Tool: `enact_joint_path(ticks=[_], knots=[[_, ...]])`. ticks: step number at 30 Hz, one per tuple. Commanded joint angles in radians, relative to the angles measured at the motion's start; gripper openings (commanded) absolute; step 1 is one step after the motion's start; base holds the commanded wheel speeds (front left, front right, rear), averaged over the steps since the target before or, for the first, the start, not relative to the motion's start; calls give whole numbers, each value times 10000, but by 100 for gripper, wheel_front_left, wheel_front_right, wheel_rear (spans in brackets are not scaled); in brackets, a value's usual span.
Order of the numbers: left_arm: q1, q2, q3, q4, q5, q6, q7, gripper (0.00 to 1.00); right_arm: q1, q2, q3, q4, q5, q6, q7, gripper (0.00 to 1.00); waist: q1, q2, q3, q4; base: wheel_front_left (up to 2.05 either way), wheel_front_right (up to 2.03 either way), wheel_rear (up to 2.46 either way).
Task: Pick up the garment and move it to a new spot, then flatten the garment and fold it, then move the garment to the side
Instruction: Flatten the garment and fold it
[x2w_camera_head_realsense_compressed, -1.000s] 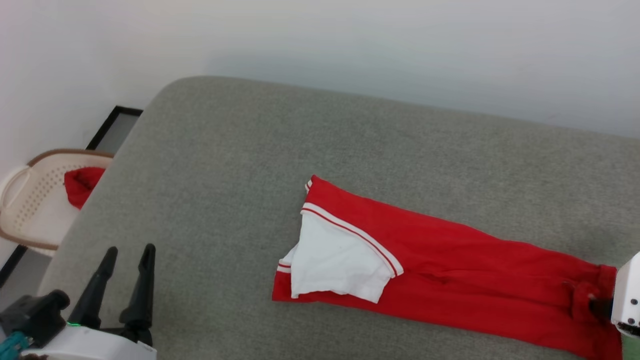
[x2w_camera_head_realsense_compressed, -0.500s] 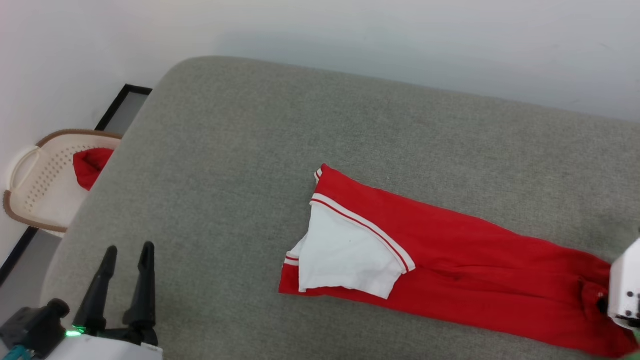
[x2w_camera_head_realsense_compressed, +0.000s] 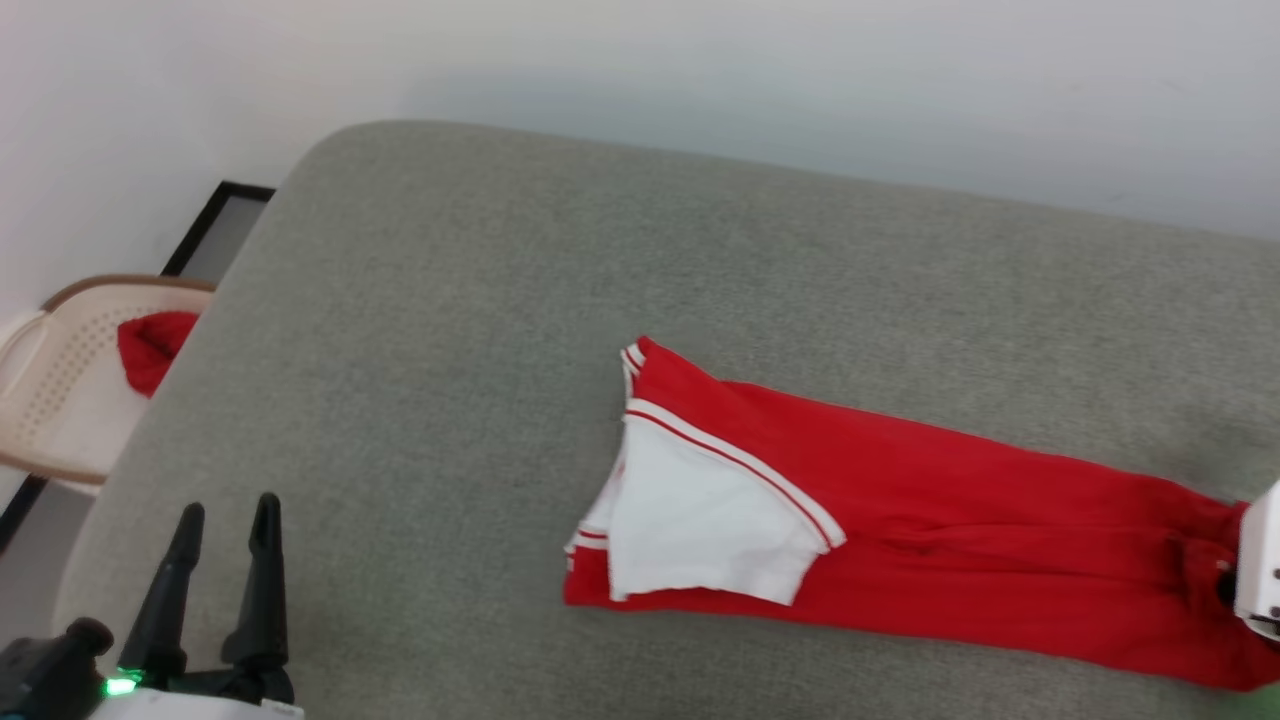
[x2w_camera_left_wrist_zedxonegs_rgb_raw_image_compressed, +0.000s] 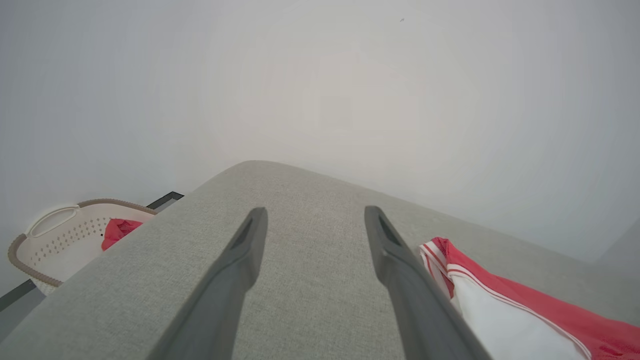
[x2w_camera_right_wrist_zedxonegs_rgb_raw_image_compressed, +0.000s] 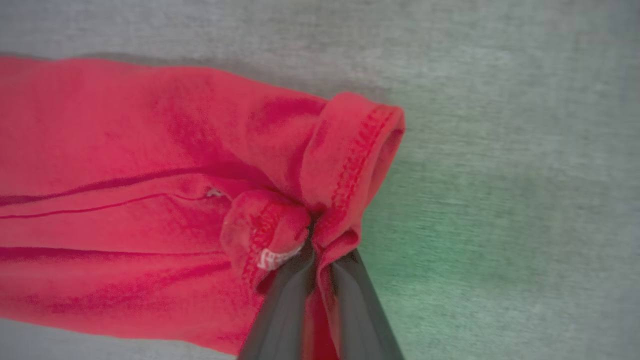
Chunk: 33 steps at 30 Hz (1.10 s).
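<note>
**While one gripper pinched the hem, the other stood apart**

As seen from the head camera, the garment (x2w_camera_head_realsense_compressed: 930, 520) lay stretched in a long red band across the grey cushioned surface (x2w_camera_head_realsense_compressed: 450, 350), running from the middle of the frame to the lower right edge. Its white sleeve (x2w_camera_head_realsense_compressed: 700, 530) was folded on top at the left end, bordered by red-and-white trim. At the far right edge the right gripper (x2w_camera_head_realsense_compressed: 1232, 588) met the red cloth, its pale housing cut off by the frame. In the lower left corner the left gripper (x2w_camera_head_realsense_compressed: 229, 505) hovered over bare upholstery, its two dark fingers apart and well clear of the garment. Beyond the surface's left edge, a cream basket (x2w_camera_head_realsense_compressed: 50, 410) held a small red cloth bundle (x2w_camera_head_realsense_compressed: 150, 345).

From the left wrist camera, the left gripper's fingers were spread wide with nothing between them; the striped end of the garment showed at the lower right, and the basket at the lower left.

From the right wrist camera, the right gripper's fingers (x2w_camera_right_wrist_zedxonegs_rgb_raw_image_compressed: 285, 300) were pressed together at bottom centre, clamped on a bunched fold of the garment's stitched hem.
</note>
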Motion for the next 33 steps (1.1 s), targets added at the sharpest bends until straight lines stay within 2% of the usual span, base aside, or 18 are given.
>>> enact_joint_path(ticks=[1, 14, 20, 26, 33], knots=[[136, -49, 74, 2, 169, -54, -7, 100, 109, -245, -109, 294, -34, -23, -115, 0, 0, 0, -128, -212, 0, 0, 0], [246, -194, 77, 246, 356, -274, -7, 100, -452, -1229, -455, 1601, -644, -20, -1063, 0, 0, 0, -454, -836, 0, 0, 0], [355, -184, 107, 390, 354, -251, -6, 100, -788, -1129, 120, 1900, -502, -20, -1200, 0, 0, 0, -694, -1123, 0, 0, 0], [514, -152, 80, 459, 326, -198, 38, 100, -694, -862, 1156, 1034, 248, -19, -970, 0, 0, 0, -1034, -1315, 0, 0, 0], [638, -205, -34, 459, 319, -114, 113, 100, -350, -29, 1862, -747, 1469, -19, -415, 0, 0, 0, -1350, -1307, 0, 0, 0]])
